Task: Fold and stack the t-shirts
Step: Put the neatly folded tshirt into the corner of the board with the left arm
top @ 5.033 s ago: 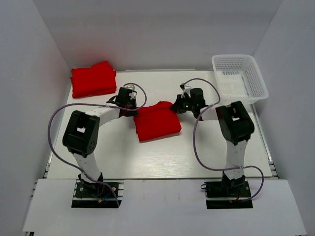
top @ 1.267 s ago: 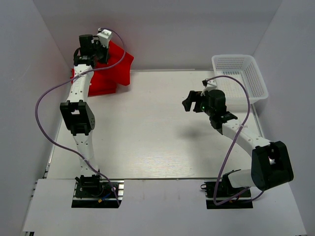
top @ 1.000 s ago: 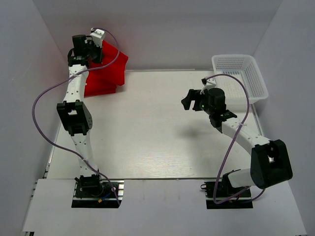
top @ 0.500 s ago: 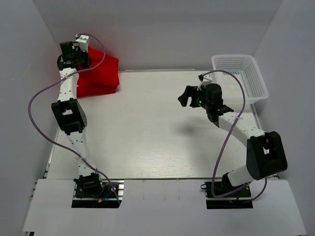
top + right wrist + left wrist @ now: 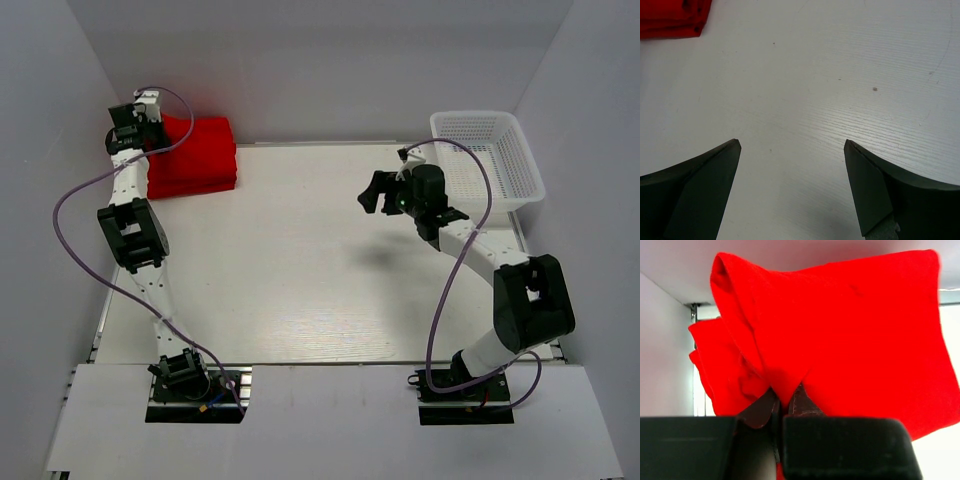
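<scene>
Folded red t-shirts [image 5: 192,157] lie stacked at the table's far left corner. My left gripper [image 5: 140,118] reaches over the stack's left end and is shut on the left edge of the top t-shirt [image 5: 850,340], whose cloth is pinched between the fingers [image 5: 802,402]. That top t-shirt spreads above the lower folded one [image 5: 725,375]. My right gripper [image 5: 375,193] hovers open above the bare table at centre right, nothing between its fingertips [image 5: 792,145]. A corner of the red stack [image 5: 672,17] shows at the upper left of the right wrist view.
A white mesh basket [image 5: 488,160] stands at the far right corner, close behind my right arm. White walls close in the table on the left, the back and the right. A purple cable [image 5: 75,200] loops beside the left arm.
My left gripper has carried the held t-shirt further left and lowered it towards the stack, still gripping it. My right gripper has drifted slightly left and back, still open.
</scene>
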Robot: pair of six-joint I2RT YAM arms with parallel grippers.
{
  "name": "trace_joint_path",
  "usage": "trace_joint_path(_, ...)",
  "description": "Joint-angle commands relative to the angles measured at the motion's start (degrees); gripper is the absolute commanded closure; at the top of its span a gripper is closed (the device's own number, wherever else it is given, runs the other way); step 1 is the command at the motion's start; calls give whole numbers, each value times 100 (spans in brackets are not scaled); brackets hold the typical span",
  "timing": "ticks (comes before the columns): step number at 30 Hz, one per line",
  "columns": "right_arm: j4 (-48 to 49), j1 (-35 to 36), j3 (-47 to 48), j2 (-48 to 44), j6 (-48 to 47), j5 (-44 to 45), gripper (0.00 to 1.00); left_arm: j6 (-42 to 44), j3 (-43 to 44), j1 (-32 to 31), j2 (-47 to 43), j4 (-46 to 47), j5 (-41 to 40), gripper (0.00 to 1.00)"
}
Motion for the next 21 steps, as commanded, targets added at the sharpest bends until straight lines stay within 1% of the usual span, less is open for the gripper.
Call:
trace_joint_path(1,-3,-14,290,89,24,-85,10,-182,-5,91,-65,280,-134,100)
trace_joint_path(3,-29,-14,334,142,24,-85,10,-330,-5,91,-3,280,-328,100)
trace_joint_path(4,-47,-6,343,168,24,-76,10,-392,-5,144,-3,280,-573,97)
trace_joint_path(5,-73,-6,386,195,-3,-102,10,-393,47,144,-3,280,-636,92)
trace_joint_path(6,-91,-14,404,212,-20,-85,10,-532,48,144,-3,280,-706,68)
trace_joint_path(7,-126,-6,396,230,-12,-85,10,-534,48,144,-3,280,-820,48)
trace_joint_path(9,-143,-15,466,274,-55,-76,10,-691,48,197,-3,280,-1074,40)
trace_joint_path(10,-152,-23,509,283,-47,-128,10,-779,48,197,-3,280,-1181,26)
trace_joint_path(11,-170,-6,527,309,-47,-111,10,-858,48,197,-3,228,-1330,1)
trace_joint_path(12,-170,-6,554,335,-55,-111,10,-937,118,197,-3,176,-1644,0)
trace_joint_path(16,-187,-23,580,344,-38,-146,10,-1490,119,197,-204,236,-2306,0)
trace_joint_path(17,-196,-14,580,344,-55,-164,10,-1492,118,197,-205,237,-2307,0)
trace_joint_path(21,-188,-14,571,388,-38,-243,10,-1571,57,127,-415,438,-1632,0)
